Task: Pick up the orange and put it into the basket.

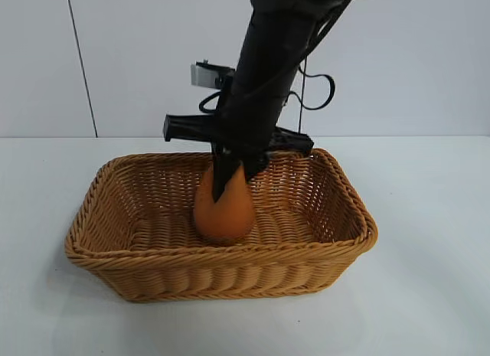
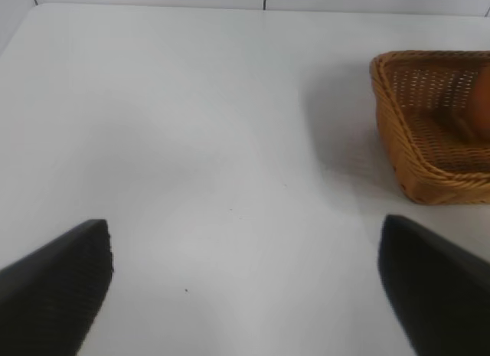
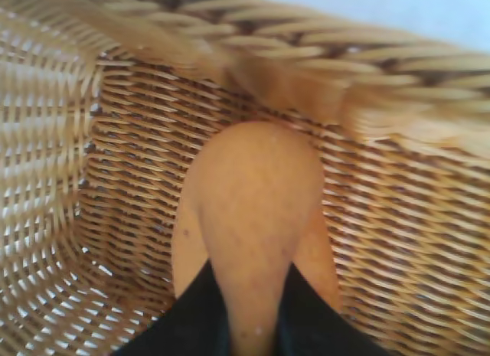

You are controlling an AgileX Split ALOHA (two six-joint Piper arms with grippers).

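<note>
From the front I couldn't see the top of the orange point(image 1: 223, 210); the right gripper point(image 1: 233, 176) covered it, and the arm ran out past the frame's top. My left wrist camera cut the basket point(image 2: 398, 134) off at the edge, leaving the orange a blur. The right wrist camera lost the orange's narrow end between the fingers point(image 3: 191, 318).

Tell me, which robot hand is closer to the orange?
The right. The right gripper is down in the basket with its fingers around the orange's top. The left gripper hangs over bare table, away from the basket.
</note>
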